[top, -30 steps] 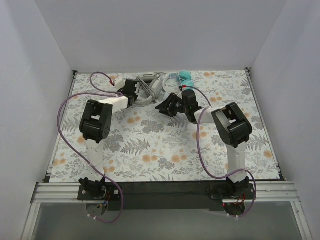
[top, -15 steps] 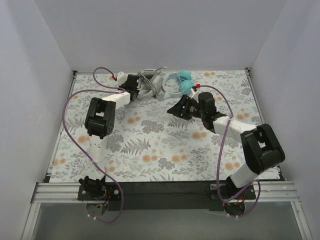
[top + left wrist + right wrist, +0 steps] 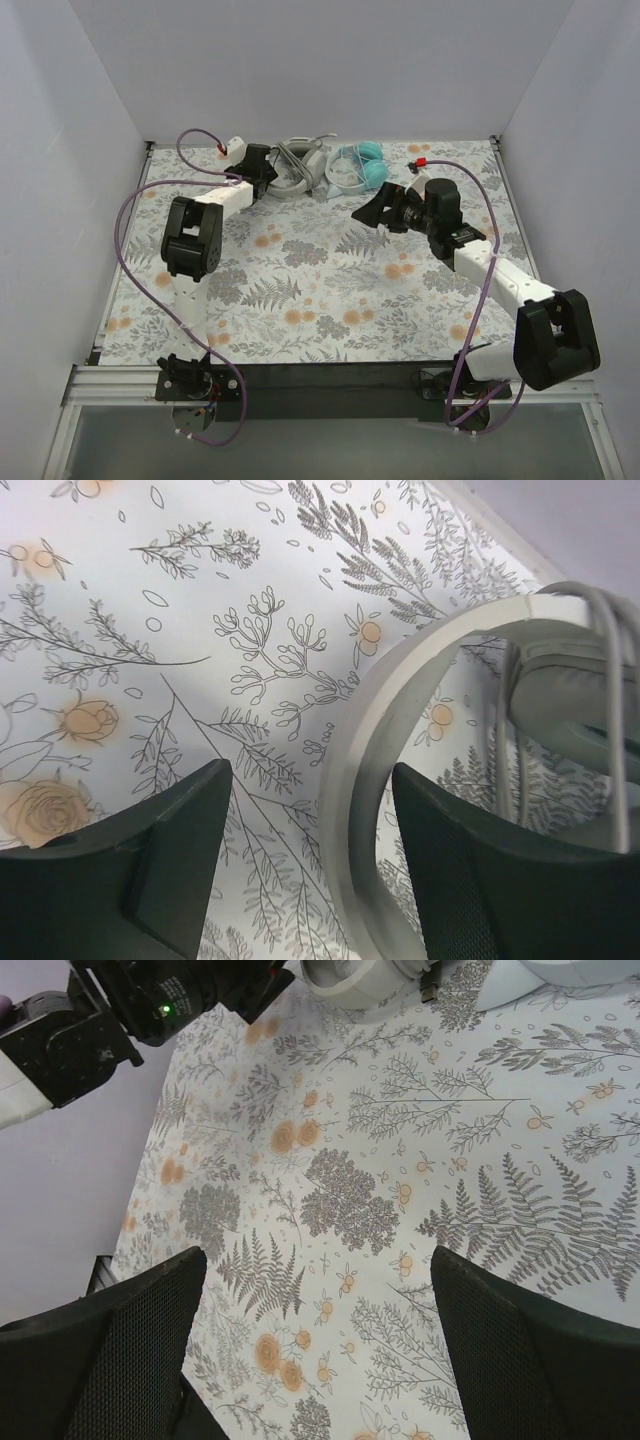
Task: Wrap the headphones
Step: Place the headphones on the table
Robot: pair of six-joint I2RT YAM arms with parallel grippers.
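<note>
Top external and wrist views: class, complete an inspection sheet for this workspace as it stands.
Surface: floral table cover, flat.
Job's things: white-grey headphones and teal headphones, side by side at far edge.
Clutter: nothing seen.
End effectors: left end effector open, headband between its fingers; right end effector open, empty.
Cables: purple robot cables hang in loops; grey cord crosses headband.
Surroundings: plain white walls.

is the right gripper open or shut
Open. In the right wrist view the right gripper shows its fingers wide apart, with only the floral table cover between them and nothing held.
</note>
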